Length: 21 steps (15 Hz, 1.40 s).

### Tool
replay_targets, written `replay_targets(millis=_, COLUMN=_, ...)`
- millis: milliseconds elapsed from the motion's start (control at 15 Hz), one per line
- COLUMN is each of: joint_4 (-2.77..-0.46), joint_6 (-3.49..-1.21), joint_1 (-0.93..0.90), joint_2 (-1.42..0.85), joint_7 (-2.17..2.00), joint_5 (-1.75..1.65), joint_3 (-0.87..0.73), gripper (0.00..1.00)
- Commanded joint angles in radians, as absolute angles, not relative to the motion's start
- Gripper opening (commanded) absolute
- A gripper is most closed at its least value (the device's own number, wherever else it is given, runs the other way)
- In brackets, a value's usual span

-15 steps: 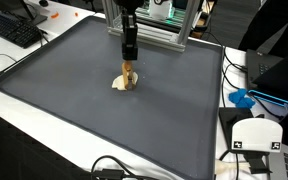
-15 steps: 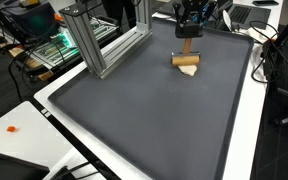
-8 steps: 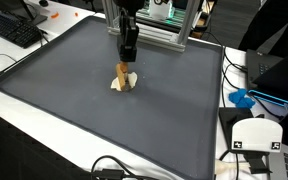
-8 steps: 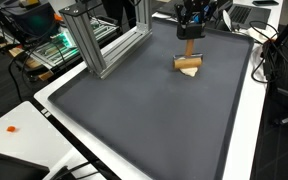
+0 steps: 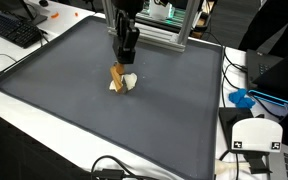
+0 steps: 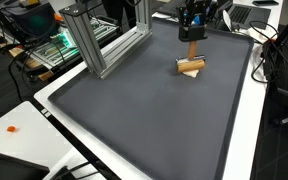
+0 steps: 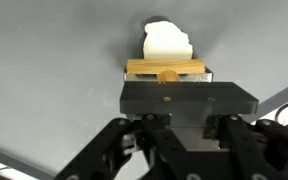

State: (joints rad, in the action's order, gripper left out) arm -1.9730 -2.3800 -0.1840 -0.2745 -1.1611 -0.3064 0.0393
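Squarely over a large grey mat, with an aluminium frame standing just behind it, the claw is clamped tight on a wooden piece. From the wrist view, the piece's long part runs crosswise below the grip, with a round peg end facing the camera. In an exterior view it hangs tilted just below the claw. A white lump lies on the mat directly beneath. Whether wood and lump touch is hard to make out.

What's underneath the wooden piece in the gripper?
A white lump pokes out beneath the wooden piece, on the grey mat. Whether they touch is hidden by the wood.
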Motion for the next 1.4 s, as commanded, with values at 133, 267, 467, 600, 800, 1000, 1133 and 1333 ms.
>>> replay_targets(millis=133, joint_4=-1.998, joint_6=-2.415, joint_1=-0.170, joint_2=-0.288, joint_7=-0.979, joint_5=-0.207, joint_3=0.062, gripper=0.22)
replay_targets(millis=267, joint_4=-1.999, joint_6=-2.401, joint_1=-0.165, joint_2=-0.283, joint_7=-0.908, joint_5=-0.165, joint_3=0.066, gripper=0.22)
replay_targets(millis=467, joint_4=-1.987, joint_6=-2.339, joint_1=-0.165, joint_2=-0.281, joint_7=-0.844, joint_5=-0.106, joint_3=0.063, gripper=0.22)
replay_targets(millis=600, joint_4=-1.979, joint_6=-2.301, joint_1=-0.168, joint_2=-0.280, joint_7=-0.830, joint_5=-0.075, joint_3=0.062, gripper=0.22)
replay_targets(millis=800, joint_4=-1.973, joint_6=-2.254, joint_1=-0.173, joint_2=-0.280, joint_7=-0.820, joint_5=-0.035, joint_3=0.068, gripper=0.22)
replay_targets(millis=1000, joint_4=-1.972, joint_6=-2.220, joint_1=-0.177, joint_2=-0.282, joint_7=-0.819, joint_5=-0.010, joint_3=0.075, gripper=0.22)
replay_targets(millis=1133, joint_4=-1.968, joint_6=-2.206, joint_1=-0.179, joint_2=-0.283, joint_7=-0.821, joint_5=-0.005, joint_3=0.077, gripper=0.22)
replay_targets(millis=1333, joint_4=-1.966, joint_6=-2.240, joint_1=-0.188, joint_2=-0.285, joint_7=-0.856, joint_5=-0.046, joint_3=0.065, gripper=0.22)
